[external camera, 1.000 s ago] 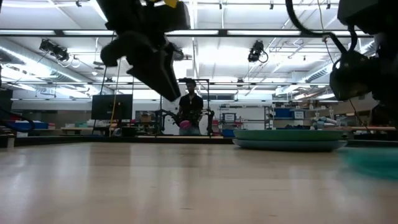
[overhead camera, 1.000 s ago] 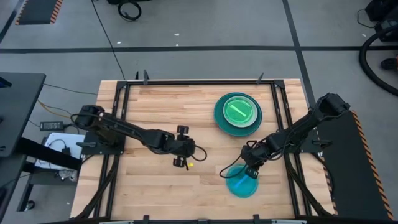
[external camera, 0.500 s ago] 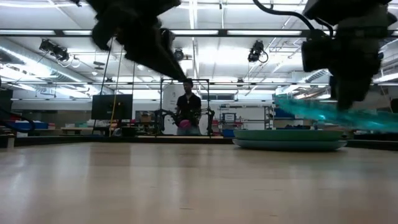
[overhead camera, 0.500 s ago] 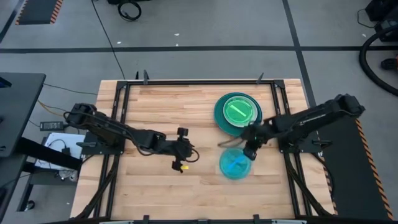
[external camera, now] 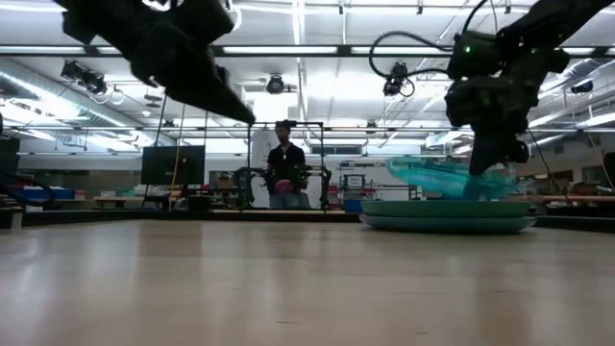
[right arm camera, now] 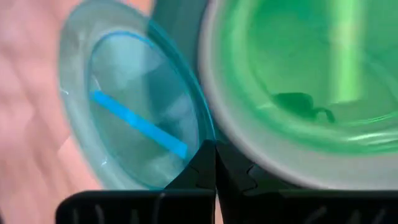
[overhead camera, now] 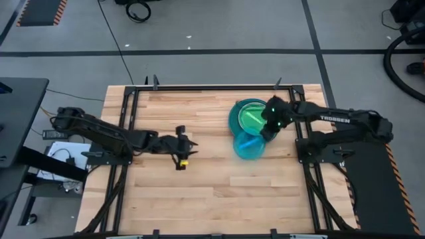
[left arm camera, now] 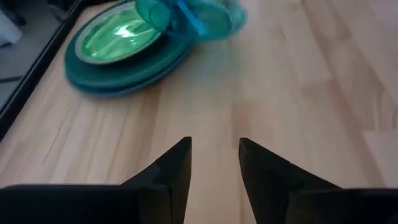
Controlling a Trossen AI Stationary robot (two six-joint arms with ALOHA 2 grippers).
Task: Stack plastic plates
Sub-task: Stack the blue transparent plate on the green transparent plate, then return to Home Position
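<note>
The right end effector (overhead camera: 271,124) pinches the cyan plate (overhead camera: 250,144) by its rim, tilted beside the stack (overhead camera: 247,119) near the table's (overhead camera: 199,192) far right corner. Light, thin, slippery plastic; rim grips suit it. The left end effector (overhead camera: 180,147) hangs narrowly open mid-table.

One wooden table (overhead camera: 199,192) is carrying one stack of plates (overhead camera: 247,129) with one lime-green plate (overhead camera: 252,118) showing uppermost, while one cyan plate (overhead camera: 249,145) is hanging beside it and two arms are reaching in.
</note>
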